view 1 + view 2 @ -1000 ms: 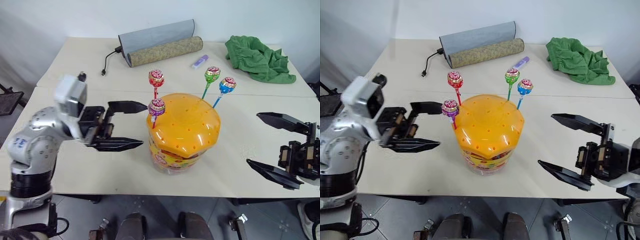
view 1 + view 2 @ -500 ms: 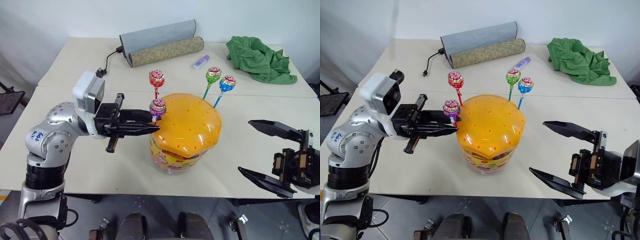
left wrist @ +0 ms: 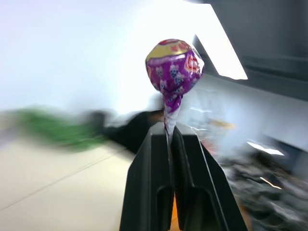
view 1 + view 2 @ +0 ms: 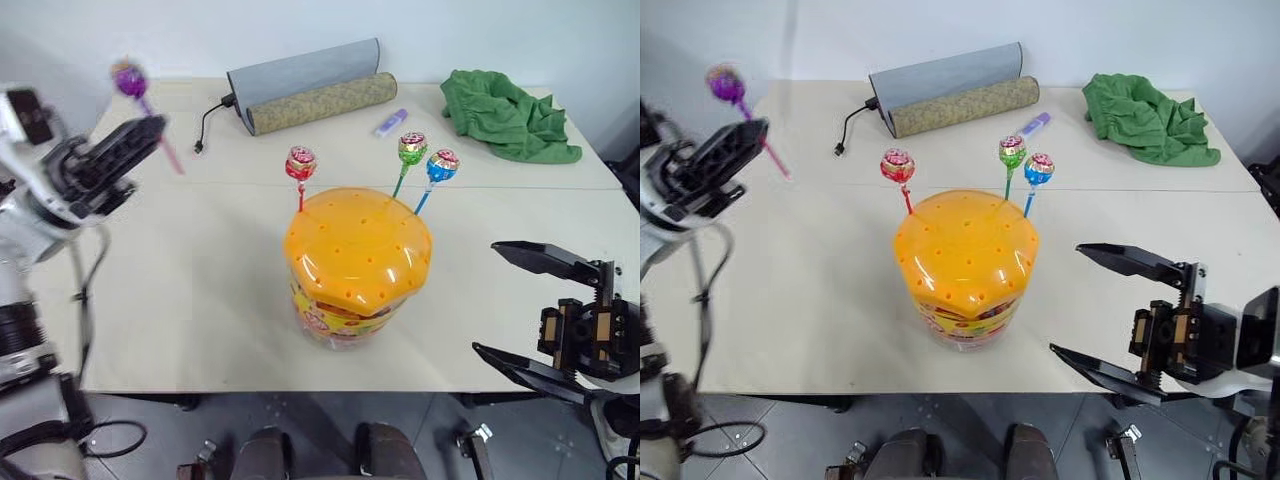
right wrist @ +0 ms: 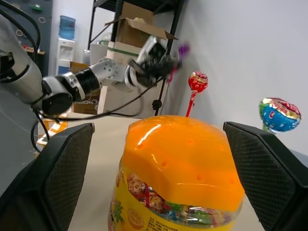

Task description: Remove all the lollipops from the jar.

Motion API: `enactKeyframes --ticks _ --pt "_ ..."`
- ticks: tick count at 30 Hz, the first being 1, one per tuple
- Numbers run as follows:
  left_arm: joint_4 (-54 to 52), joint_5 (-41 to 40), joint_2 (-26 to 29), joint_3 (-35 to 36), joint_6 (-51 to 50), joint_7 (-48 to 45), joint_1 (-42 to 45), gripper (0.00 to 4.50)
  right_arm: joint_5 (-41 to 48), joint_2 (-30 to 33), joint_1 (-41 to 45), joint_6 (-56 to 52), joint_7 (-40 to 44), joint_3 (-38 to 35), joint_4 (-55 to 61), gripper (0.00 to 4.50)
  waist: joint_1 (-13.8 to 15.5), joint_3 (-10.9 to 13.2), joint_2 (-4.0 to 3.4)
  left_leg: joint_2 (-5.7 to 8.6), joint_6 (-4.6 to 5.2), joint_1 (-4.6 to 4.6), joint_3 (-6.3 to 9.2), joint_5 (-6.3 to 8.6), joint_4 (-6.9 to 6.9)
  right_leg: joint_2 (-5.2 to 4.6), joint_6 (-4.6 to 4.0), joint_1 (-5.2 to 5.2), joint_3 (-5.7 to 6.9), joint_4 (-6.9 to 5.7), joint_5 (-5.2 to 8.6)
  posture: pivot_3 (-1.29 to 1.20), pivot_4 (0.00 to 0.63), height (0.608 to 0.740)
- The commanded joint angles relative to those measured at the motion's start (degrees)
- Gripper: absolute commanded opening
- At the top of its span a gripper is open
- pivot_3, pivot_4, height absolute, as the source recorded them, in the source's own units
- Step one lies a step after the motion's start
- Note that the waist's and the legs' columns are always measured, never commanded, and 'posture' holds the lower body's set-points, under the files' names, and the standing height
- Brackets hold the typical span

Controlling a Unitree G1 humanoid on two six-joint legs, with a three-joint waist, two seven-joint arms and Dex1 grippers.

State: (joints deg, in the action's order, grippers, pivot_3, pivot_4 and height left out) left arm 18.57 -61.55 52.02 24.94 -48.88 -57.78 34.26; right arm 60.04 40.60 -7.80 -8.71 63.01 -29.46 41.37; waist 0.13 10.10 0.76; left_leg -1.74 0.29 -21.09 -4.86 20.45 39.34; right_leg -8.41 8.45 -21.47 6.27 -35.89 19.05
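step 1 done: left gripper (image 4: 150, 130) clamps purple lollipop (image 4: 128, 78) (far left); next, set it on table (image 4: 200, 290); right gripper (image 4: 520, 300) gapes.

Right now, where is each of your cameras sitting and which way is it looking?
Left eye and right eye views: on the head, looking down over the table at the jar; both arms show at the sides.
Left wrist view: on the left wrist, looking along the left gripper, shut on the purple lollipop.
Right wrist view: on the right wrist, looking between the open right gripper fingers at the jar.
Shared: the right wrist view and the head views show the red lollipop standing in the jar's lid.
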Motion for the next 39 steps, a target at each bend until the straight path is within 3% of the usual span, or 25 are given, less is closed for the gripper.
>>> enactKeyframes --ticks 1,4,10,14,19,21,23,25,30,35,39 --pt "5.64 13.90 6.40 -6.92 0.58 1.20 -7.34 0.05 -2.08 1.53 1.53 1.14 2.96 1.24 0.07 4.50 0.06 0.02 0.04 0.01 0.00 -0.01 -0.06 0.00 -0.01 0.00 0.00 -0.02 -0.01 0.01 0.00 0.00 0.150 0.740" --pt "6.02 21.86 8.94 -11.64 0.22 5.06 -12.88 0.05 -3.53 2.26 2.60 0.95 4.66 2.41 -1.27 4.50 0.32 0.03 0.07 0.02 0.00 -0.06 -0.40 0.01 -0.04 0.00 0.00 -0.04 -0.01 0.05 0.00 0.00 0.150 0.740" --pt "1.16 25.26 8.57 -11.38 -3.24 8.14 -17.44 0.05 -5.69 3.50 2.64 1.29 9.90 4.10 -2.75 4.50 1.27 0.03 0.20 -0.02 -0.01 -0.10 -0.40 0.01 -0.03 -0.03 -0.02 -0.05 0.00 0.02 0.01 0.00 0.150 0.740" --pt "-1.30 26.36 9.51 -10.11 -3.64 7.78 -19.26 1.01 -5.78 2.42 3.03 1.70 9.88 4.12 -3.05 4.50 1.03 0.00 0.10 -0.04 -0.02 0.00 -0.41 0.01 -0.07 -0.02 -0.02 -0.06 -0.02 -0.02 0.01 0.00 0.150 0.740" --pt "-0.21 26.12 11.44 -5.52 7.12 -1.64 -17.27 2.49 -4.50 0.95 2.84 1.35 6.00 2.34 -2.99 4.50 0.93 0.00 0.10 -0.06 -0.04 -0.01 -0.48 0.00 -0.07 0.01 -0.03 -0.10 -0.04 -0.04 0.01 0.00 0.150 0.740" --pt "0.54 25.49 11.64 -2.82 19.66 -12.53 -15.06 2.49 -1.63 2.35 1.70 -1.10 3.70 -0.81 -3.29 4.50 1.12 0.00 0.11 -0.05 -0.04 -0.03 -0.53 0.00 -0.07 0.00 -0.03 -0.11 -0.04 -0.02 0.01 0.00 0.150 0.740" --pt "-0.96 20.62 11.31 -0.92 19.80 -19.45 -10.29 2.49 2.14 3.72 1.33 -3.51 1.12 -4.34 -4.04 4.50 1.57 0.01 0.13 -0.04 -0.04 -0.11 -0.54 0.00 -0.05 -0.01 -0.03 -0.13 0.03 0.00 0.01 0.00 0.150 0.740" --pt "-5.97 16.90 10.95 -3.53 14.60 -23.16 -6.11 2.49 5.07 4.11 2.07 -4.86 -1.45 -6.26 -4.35 4.50 1.81 0.00 0.15 -0.02 -0.03 -0.18 -0.48 0.01 0.05 -0.02 -0.03 -0.08 0.09 0.00 0.01 0.00 0.150 0.740" --pt "-17.36 10.55 0.33 -10.51 9.11 -21.70 4.30 2.49 5.42 3.10 2.22 -5.29 -3.69 -6.07 -3.03 4.50 1.62 -0.01 0.03 0.00 -0.02 -0.11 -0.46 0.01 0.15 -0.03 0.00 0.00 0.06 -0.07 0.00 0.00 0.150 0.740" --pt "-15.68 16.12 -11.69 -18.82 12.97 -17.81 13.30 2.49 5.07 2.53 1.94 -5.02 -5.49 -6.01 -1.69 4.50 1.24 0.01 0.07 -0.03 -0.03 -0.14 -0.47 0.01 0.22 0.03 0.00 -0.02 0.05 -0.09 0.00 0.00 0.150 0.740" --pt "-13.31 17.23 -14.86 -20.68 12.52 -18.00 16.49 2.49 5.25 1.96 0.94 -4.81 -6.81 -6.56 -0.11 4.50 1.01 0.01 0.07 -0.02 -0.03 -0.18 -0.48 0.01 0.25 0.03 0.00 -0.04 0.04 -0.08 0.00 0.00 0.150 0.740"
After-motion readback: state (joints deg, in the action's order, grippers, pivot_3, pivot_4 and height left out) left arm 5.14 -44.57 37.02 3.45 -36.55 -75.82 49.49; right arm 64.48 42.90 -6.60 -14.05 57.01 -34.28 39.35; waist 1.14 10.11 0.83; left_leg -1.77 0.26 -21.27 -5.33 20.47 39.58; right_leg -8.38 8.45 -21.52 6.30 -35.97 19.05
